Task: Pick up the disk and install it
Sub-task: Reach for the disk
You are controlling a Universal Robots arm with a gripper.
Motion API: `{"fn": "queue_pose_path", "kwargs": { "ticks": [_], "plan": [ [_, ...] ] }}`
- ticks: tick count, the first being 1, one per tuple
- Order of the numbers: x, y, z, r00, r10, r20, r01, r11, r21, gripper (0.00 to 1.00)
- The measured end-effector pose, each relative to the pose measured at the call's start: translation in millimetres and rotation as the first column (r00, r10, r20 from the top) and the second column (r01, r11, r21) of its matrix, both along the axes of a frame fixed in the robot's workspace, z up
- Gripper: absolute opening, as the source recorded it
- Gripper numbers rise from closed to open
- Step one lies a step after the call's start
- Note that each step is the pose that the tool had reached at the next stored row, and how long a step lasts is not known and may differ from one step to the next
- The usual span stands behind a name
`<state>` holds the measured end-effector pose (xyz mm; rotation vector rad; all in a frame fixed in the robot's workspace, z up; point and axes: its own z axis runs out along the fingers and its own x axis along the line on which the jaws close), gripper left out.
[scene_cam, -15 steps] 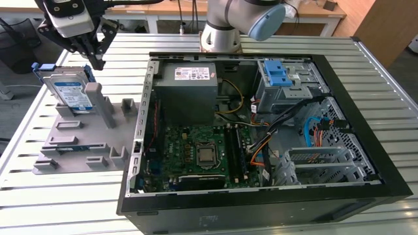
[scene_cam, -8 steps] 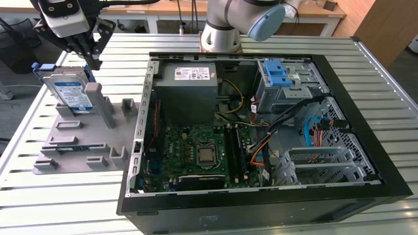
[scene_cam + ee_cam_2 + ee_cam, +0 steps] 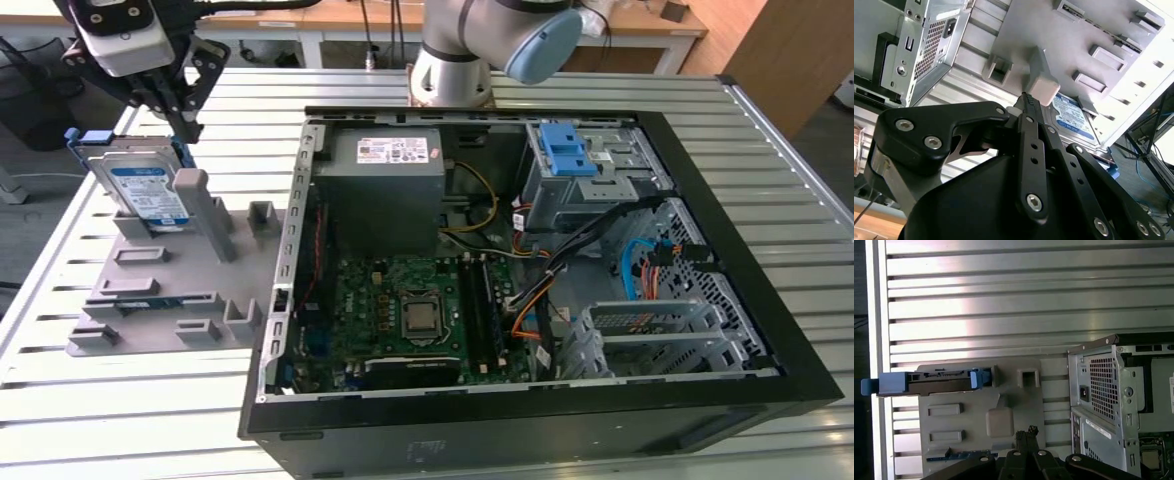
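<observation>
The disk [image 3: 147, 190], a silver hard drive with a blue-and-white label and a blue bracket, stands on edge in a slot of the grey fixture plate [image 3: 160, 295] at the exterior view's left. It appears edge-on in the first wrist view [image 3: 929, 382], and its label shows in the second wrist view [image 3: 1074, 117]. My gripper [image 3: 187, 133] hangs just above and behind the disk's top edge, apart from it. Its fingertips are shut together with nothing between them in both wrist views [image 3: 1027, 97] [image 3: 1026, 431].
The open black computer case [image 3: 747, 200] lies at the exterior view's right of the fixture, on a slatted metal table [image 3: 80, 420]. Inside are a grey power-supply box [image 3: 387, 180], a drive cage with a light-blue latch [image 3: 571, 150], the motherboard [image 3: 414, 310] and loose cables.
</observation>
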<state>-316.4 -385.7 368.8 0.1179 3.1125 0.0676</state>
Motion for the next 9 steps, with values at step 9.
{"fn": "queue_pose_path", "kwargs": {
  "ticks": [9],
  "plan": [
    [-9.7, 3.5, -0.9, 1.0000, 0.000, -0.0006, 0.000, 1.0000, 0.0000, 0.11]
  ]
}}
